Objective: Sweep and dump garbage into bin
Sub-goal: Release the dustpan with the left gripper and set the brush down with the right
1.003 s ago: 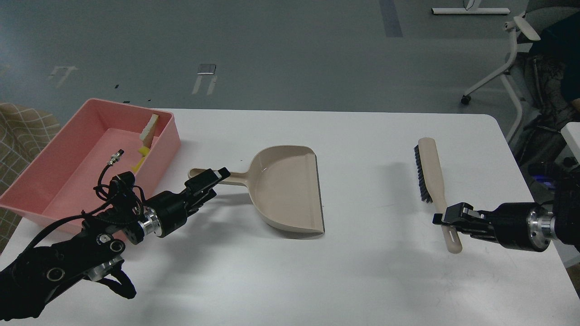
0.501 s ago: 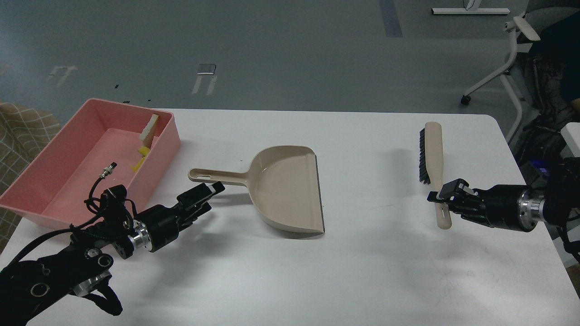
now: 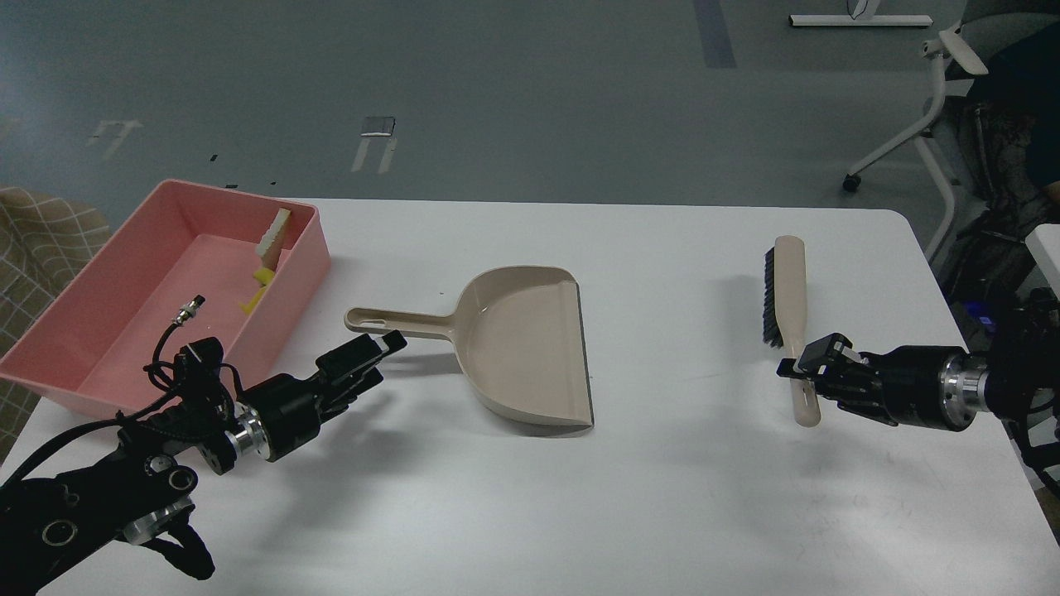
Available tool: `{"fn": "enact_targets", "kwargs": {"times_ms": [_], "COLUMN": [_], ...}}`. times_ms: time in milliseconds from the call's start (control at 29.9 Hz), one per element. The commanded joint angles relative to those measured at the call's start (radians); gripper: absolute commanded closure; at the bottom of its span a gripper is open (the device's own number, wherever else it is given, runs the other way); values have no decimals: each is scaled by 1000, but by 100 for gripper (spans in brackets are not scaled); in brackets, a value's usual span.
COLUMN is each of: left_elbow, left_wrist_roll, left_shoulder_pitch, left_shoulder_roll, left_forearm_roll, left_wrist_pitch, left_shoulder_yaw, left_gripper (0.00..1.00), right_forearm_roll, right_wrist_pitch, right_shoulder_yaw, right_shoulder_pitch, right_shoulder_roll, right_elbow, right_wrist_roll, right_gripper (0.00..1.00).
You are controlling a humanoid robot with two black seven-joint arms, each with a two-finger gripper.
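Note:
The pink bin (image 3: pixel 305 266) stands at the table's far left. The garbage lies in it against the right wall: the off-white stick (image 3: pixel 274 233) leans on the wall and the yellow piece (image 3: pixel 257 286) lies just below it. The beige dustpan (image 3: pixel 522 348) lies flat mid-table with its handle pointing left. My left gripper (image 3: pixel 377 354) is open and empty, just below the handle's end and not touching it. My right gripper (image 3: pixel 801 367) is shut on the handle of the beige brush (image 3: pixel 789 285), whose black bristles face left.
A loose cable with a metal plug (image 3: pixel 184 313) sticks up from my left wrist in front of the bin. An office chair (image 3: pixel 936 108) stands beyond the table's right corner. A checked cloth (image 3: pixel 41 240) is at the far left.
My left gripper has drawn back a little toward me. My right gripper has carried the brush farther back and a little left.

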Motion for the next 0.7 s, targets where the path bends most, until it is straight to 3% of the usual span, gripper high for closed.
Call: {"fn": "enact_targets", "kwargs": {"times_ms": [0, 401, 435, 468, 669], "left_elbow": [1, 1, 3, 1, 1], "left_wrist_roll": [-2, -5, -5, -5, -5], "left_shoulder_pitch": [0, -1, -1, -1, 0], "left_shoulder_roll": [-3, -4, -4, -3, -3], "left_forearm_roll": [0, -1, -1, -1, -1], "left_wrist_pitch": [2, 5, 5, 5, 5], "left_shoulder_yaw": [0, -1, -1, -1, 0], "left_gripper": [3, 3, 3, 3, 3], "right_forearm_roll": [0, 0, 0, 0, 2], "right_wrist_pitch": [0, 0, 0, 0, 0], "right_shoulder_yaw": [-1, 1, 2, 2, 4], "right_shoulder_pitch": [-9, -26, -26, -26, -27], "right_shoulder_roll": [0, 0, -2, -3, -9], "right_elbow": [0, -1, -3, -4, -3], "right_wrist_roll": [-2, -11, -12, -20, -51], "right_gripper": [84, 70, 65, 54, 21]}}
